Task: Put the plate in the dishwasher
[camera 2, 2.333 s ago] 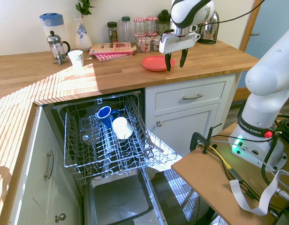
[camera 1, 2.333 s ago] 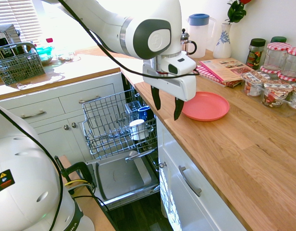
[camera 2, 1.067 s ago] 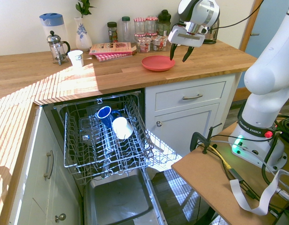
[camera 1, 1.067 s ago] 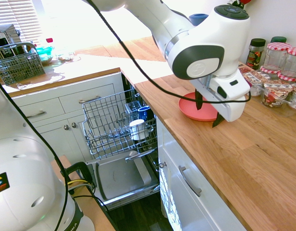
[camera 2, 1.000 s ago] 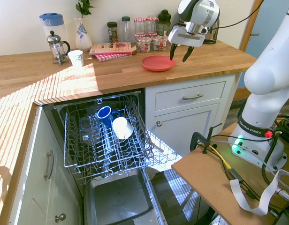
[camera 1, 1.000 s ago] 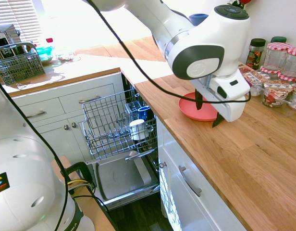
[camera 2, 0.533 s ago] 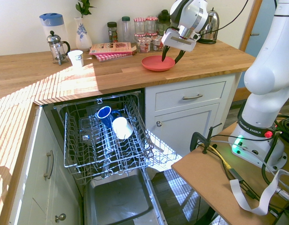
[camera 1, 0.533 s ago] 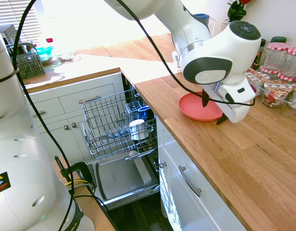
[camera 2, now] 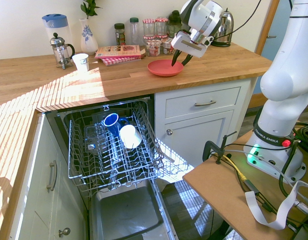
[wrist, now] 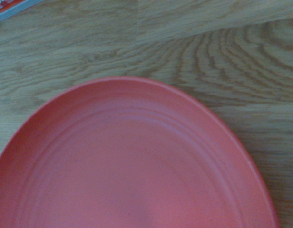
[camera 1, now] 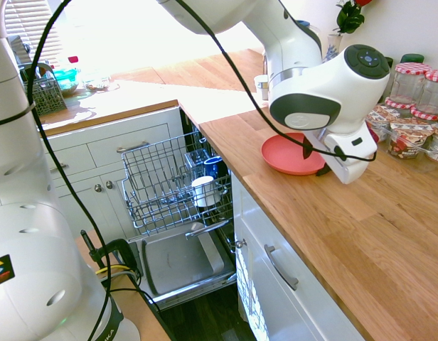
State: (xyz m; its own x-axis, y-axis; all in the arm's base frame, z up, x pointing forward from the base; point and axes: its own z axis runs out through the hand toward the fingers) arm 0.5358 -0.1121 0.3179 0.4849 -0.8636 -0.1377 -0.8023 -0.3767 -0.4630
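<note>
The coral-red plate (camera 1: 286, 154) (camera 2: 163, 68) lies flat on the wooden counter, above the white drawers beside the dishwasher. My gripper (camera 2: 179, 61) (camera 1: 315, 160) is tilted down at the plate's edge on the kettle side, fingers apart and open, tips at or just over the rim. One dark finger (camera 1: 306, 148) shows against the plate. The plate (wrist: 132, 161) fills the lower part of the wrist view. The dishwasher stands open: its wire rack (camera 1: 162, 177) (camera 2: 109, 150) is pulled out over the lowered door panel (camera 1: 180, 263) (camera 2: 126, 212).
A blue mug (camera 2: 111, 121) and a white cup (camera 2: 129, 136) sit in the rack. Jars (camera 1: 411, 85) and a red-checked booklet (camera 2: 121, 50) stand behind the plate, a kettle (camera 2: 225, 22) beside the gripper. A cutlery basket (camera 1: 45, 92) is on the far counter.
The gripper swung from above the counter down to the plate's edge and tilted. In the last half second the plate slid a little away from the kettle.
</note>
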